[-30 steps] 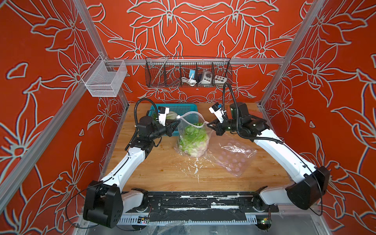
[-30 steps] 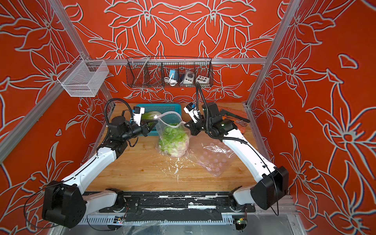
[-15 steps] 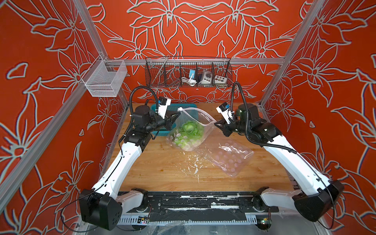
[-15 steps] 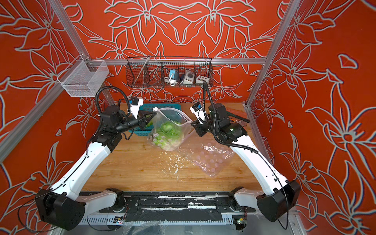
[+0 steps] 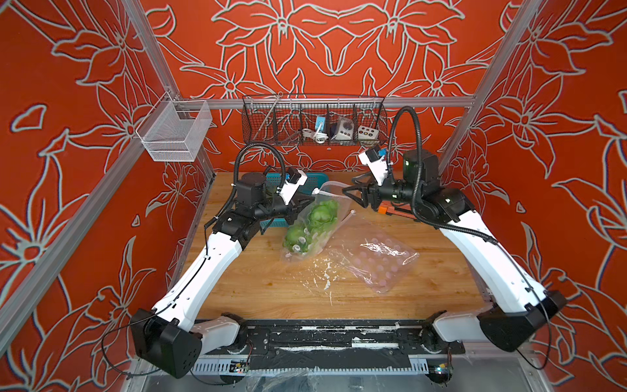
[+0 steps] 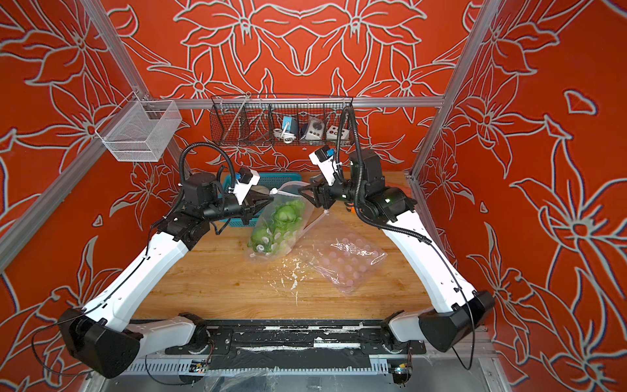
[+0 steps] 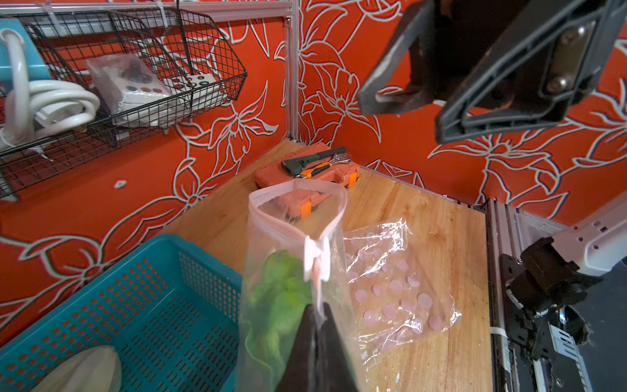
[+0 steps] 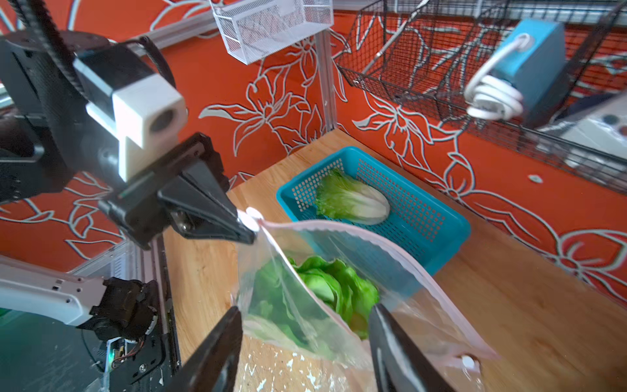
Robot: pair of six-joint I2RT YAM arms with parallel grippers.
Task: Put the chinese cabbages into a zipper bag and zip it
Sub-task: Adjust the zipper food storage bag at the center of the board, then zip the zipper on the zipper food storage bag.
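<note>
Clear plastic zipper bag (image 5: 314, 234), in a top view, is held up by your left gripper (image 5: 310, 199), two chinese cabbages (image 5: 322, 215) inside. Left wrist view: jaws pinch the bag corner beside the slider (image 7: 316, 258); grip firmly. Right wrist view: your right gripper (image 8: 305, 314) stands spread; close it on the bag's rim by the slider, bag mouth wide.

Open tabletop (image 5: 264, 292) at front, zipper bag (image 5: 291, 254) blocking centre, basket (image 8: 424, 217) and toolbox (image 7: 325, 173) along back
</note>
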